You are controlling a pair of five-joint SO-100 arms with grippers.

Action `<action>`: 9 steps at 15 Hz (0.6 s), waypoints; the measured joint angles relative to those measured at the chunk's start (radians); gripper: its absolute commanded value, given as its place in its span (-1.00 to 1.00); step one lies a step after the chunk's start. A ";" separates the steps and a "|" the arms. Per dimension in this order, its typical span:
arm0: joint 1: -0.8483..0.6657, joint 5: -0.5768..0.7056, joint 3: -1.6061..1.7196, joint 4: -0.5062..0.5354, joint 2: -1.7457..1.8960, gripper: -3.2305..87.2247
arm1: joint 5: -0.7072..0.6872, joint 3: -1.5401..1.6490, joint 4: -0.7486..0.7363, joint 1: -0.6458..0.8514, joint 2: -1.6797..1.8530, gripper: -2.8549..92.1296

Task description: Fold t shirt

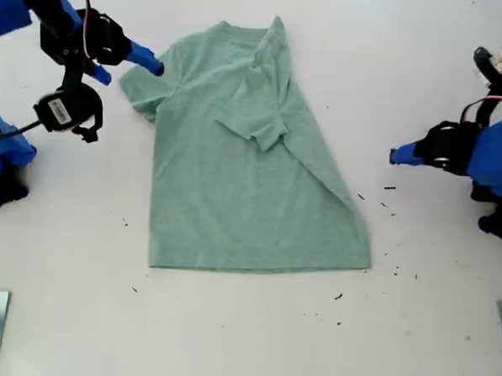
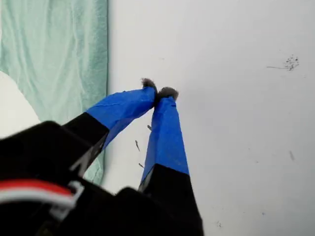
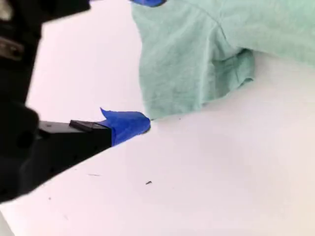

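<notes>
The t shirt (image 1: 244, 167) is lying flat on the white surface (image 1: 226, 338) in the middle of the exterior view, collar toward the top of that frame and hem toward the bottom, so its long axis is running roughly top to bottom, tilted a little toward the lower right. One sleeve and that side are already lying folded in over the chest; the sleeve at the exterior view's left is still spread out.

My first gripper (image 2: 160, 92) is hovering over bare surface at the exterior view's right, jaws pressed together on nothing, well apart from the cloth. My second gripper (image 3: 142, 64) is sitting at the spread sleeve in the exterior view's upper left, jaws wide, one tip above the cloth and one just beside the sleeve hem.

The likely slip: those jaws catching only a thin edge of sleeve, so the soft cloth is dragging or bunching instead of folding, or pulling the folded side loose.
</notes>
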 measured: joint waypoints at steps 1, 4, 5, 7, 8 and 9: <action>-0.003 0.000 0.008 -0.046 -0.063 -0.20 | 0.000 0.000 0.000 0.000 0.000 -0.89; -0.008 -0.005 0.003 -0.155 -0.261 -0.79 | 0.005 0.000 0.000 -0.015 0.000 -0.89; -0.018 0.012 0.000 -0.184 -0.324 -0.88 | 0.008 0.000 0.000 -0.017 0.000 -0.89; -0.014 0.009 -0.017 -0.195 -0.295 -0.93 | 0.008 0.000 0.000 -0.020 0.000 -0.89; -0.009 0.006 0.000 -0.195 -0.218 -0.93 | 0.008 0.000 0.000 -0.020 0.000 -0.89; -0.008 0.008 0.002 -0.175 -0.153 -0.93 | 0.008 0.000 0.000 -0.020 0.000 -0.89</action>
